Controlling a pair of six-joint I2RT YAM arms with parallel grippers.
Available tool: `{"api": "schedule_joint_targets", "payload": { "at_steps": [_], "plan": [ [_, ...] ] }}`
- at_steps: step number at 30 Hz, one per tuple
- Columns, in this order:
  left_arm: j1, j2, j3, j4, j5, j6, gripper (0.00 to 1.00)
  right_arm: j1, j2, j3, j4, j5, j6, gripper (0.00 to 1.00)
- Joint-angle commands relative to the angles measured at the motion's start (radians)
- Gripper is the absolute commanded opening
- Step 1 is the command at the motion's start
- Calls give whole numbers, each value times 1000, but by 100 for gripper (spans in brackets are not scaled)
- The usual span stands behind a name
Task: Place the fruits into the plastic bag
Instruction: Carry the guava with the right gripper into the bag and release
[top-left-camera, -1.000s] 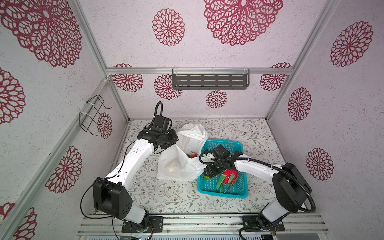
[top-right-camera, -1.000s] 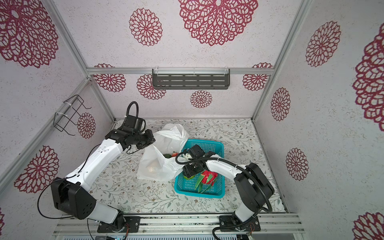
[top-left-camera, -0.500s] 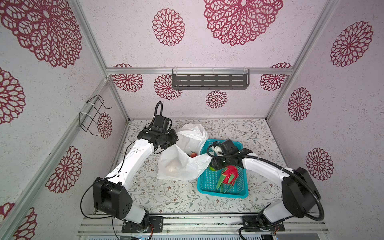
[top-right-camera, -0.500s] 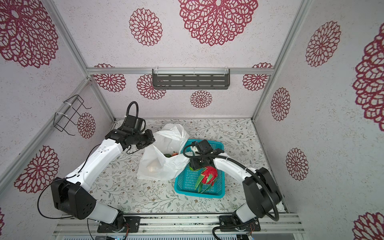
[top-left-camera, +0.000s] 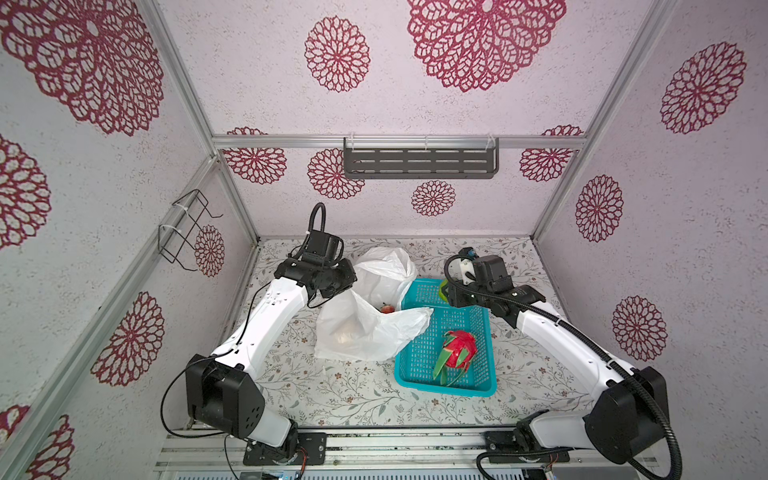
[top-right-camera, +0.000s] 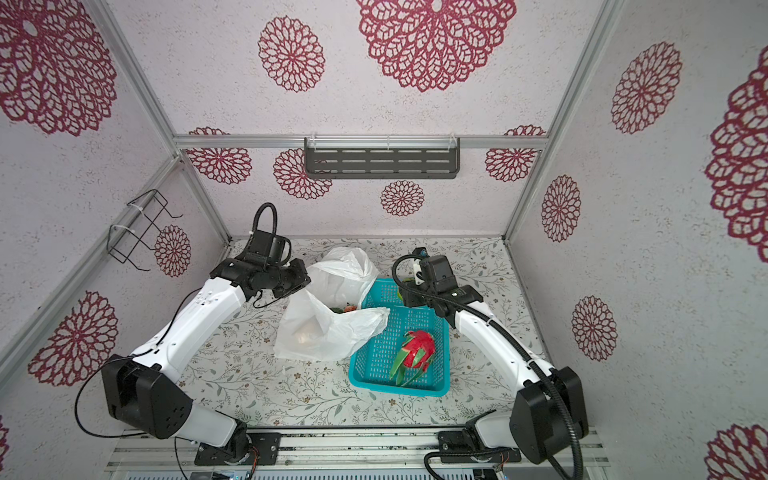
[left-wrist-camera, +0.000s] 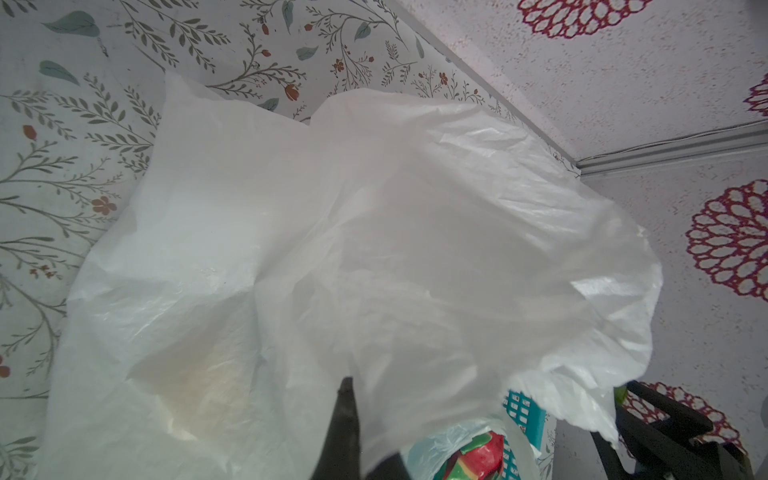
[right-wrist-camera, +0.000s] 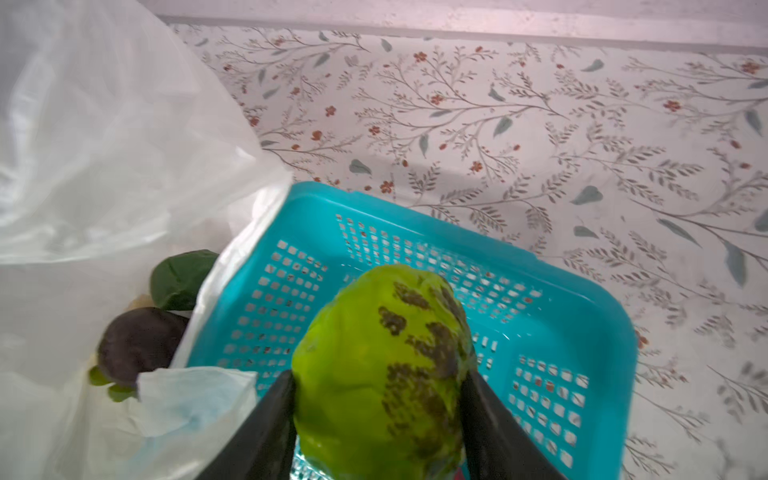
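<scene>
Kim: Since a second ago the right pincer (right-wrist-camera: 378, 376) has been drawn away from the middle of the teal perforated plastic basket (top-left-camera: 415, 357) to its far end, beside the bag's mouth.

Lee: Is anything gripped there?

Kim: A yellow-green toy fruit with brown blotches (right-wrist-camera: 374, 328) is pinched between its two black fingers, over the basket's far end. This is seen clearly in the right wrist view, and as a green sliver in both top views.

Lee: And the left pincer (top-left-camera: 348, 287)?

Kim: It is pressed together on a fold of the thin translucent white plastic bag (top-left-camera: 365, 332), whose rim is held lifted off the floral worktop (top-left-camera: 332, 395). No change is seen on that side.

Lee: Where are the other fruits found?

Kim: A red dragon fruit with green scales (top-left-camera: 459, 347) is left lying in the basket's near half. Inside the bag a dark green avocado (right-wrist-camera: 183, 276) and a dark purple round fruit (right-wrist-camera: 137, 345) are seen touching, and a small red-orange fruit (top-left-camera: 387, 308) is glimpsed through the mouth. One bag flap is draped over the basket's rim on the bag side.
</scene>
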Motion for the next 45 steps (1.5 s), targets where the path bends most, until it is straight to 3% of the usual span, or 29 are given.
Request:
{"api": "schedule_joint_targets", "payload": {
  "at_steps": [1, 5, 8, 19, 24, 29, 34, 45],
  "plan": [
    [4, -20, -6, 9, 1, 10, 0, 89, 52, 60, 79, -133, 1, 39],
    [3, -22, -8, 9, 4, 8, 0, 241, 160, 171, 27, -180, -87, 39],
    [3, -23, -8, 10, 7, 7, 0, 298, 234, 218, 36, -216, -86, 40],
    [3, -55, 98, -116, -79, 35, 0, 374, 472, 394, 0, -303, -99, 45],
    [4, -75, 125, -135, -93, 47, 0, 390, 539, 472, -12, -334, -102, 57],
    [3, -73, 111, -132, -96, 48, 0, 395, 522, 486, 18, -326, -112, 72],
    [3, -68, 91, -122, -94, 43, 0, 389, 460, 470, 27, -238, -113, 84],
    [3, -49, 86, -110, -91, 48, 0, 307, 250, 314, 74, -30, -58, 88]
  ]
}}
